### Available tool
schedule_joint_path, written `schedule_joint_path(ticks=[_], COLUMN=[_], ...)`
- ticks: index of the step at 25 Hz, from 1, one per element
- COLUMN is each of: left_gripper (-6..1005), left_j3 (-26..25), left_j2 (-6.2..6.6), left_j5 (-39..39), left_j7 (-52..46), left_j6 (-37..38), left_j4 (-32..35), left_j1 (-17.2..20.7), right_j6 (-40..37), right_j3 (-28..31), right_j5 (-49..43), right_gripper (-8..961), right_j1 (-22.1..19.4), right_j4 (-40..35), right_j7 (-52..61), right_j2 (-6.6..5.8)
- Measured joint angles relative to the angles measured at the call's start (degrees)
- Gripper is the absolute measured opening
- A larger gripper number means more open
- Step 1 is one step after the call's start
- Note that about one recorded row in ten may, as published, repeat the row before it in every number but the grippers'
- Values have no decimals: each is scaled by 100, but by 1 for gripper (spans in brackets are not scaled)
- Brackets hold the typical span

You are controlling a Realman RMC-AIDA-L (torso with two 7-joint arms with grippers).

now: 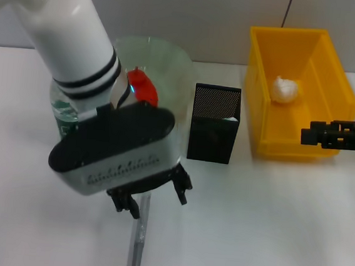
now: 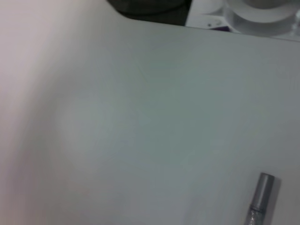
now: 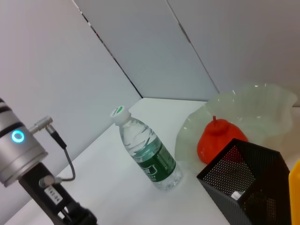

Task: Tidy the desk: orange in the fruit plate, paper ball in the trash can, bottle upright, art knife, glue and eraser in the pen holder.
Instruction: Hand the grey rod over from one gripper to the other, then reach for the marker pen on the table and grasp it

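white desk surface [image 1: 269, 230] fills the head view, and over its near left part hangs the left gripper [image 1: 152, 196], its black fingers [image 1: 182, 188] spread apart and holding nothing, poised just above the far end of one grey art knife [image 1: 138, 239] that lies flat, pointing toward the robot. behind the arm, one pale green fruit plate [image 1: 172, 60] holds one red-orange orange [image 1: 143, 86]. one black mesh pen holder [image 1: 215, 123] stands upright just right of the plate, with a small white-labelled item inside that cannot be identified. right of it sits one yellow trash can [image 1: 322, 71], and one white paper ball [image 1: 286, 90] rests on its floor. the right gripper [image 1: 319, 135] hovers at the bin's near right corner; whether it is parted or closed cannot be told. part of one bottle [image 1: 65, 119] peeks out behind the left arm. in the left wrist view, the pale tabletop takes up nearly everything, and the metallic tip of the art knife [image 2: 260, 199] shows at one corner; the arm's own fingers are not seen. in the right wrist view, the clear bottle [image 3: 146, 151] with green label and white-green cap stands upright on the desk, apart from the scalloped fruit plate [image 3: 276, 108] where the glossy orange [image 3: 219, 139] sits with its pointed top up. the pen holder [image 3: 248, 180] stands just in front of the plate, and a sliver of the yellow trash can [image 3: 295, 187] shows beside it.
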Motion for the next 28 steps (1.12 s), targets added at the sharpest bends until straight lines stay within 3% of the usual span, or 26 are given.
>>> schedule_joint_path(ticks=[11,20,21,28], left_gripper=[725,724,724,723], left_j3=[564,475,435,516], left_j2=[-190,-260,-310,-345], left_j5=[553,757,882,1037], left_j7=[367,313,293,264], left_j6=[-745,-391,-350,-332], left_j4=[-778,-742,-695,-307], left_j1=[-167,-267,-231,40], right_j6=[214,251,251,250], right_j3=[26,26,24,63], right_j5=[62,62,62,80], right_gripper=[698,698,697,697], right_j1=[-41,-16,0,93], right_j4=[-14,-15,-22,-42], right_j7=[-225,-249,-249,-198], right_j2=[108,111,111,95])
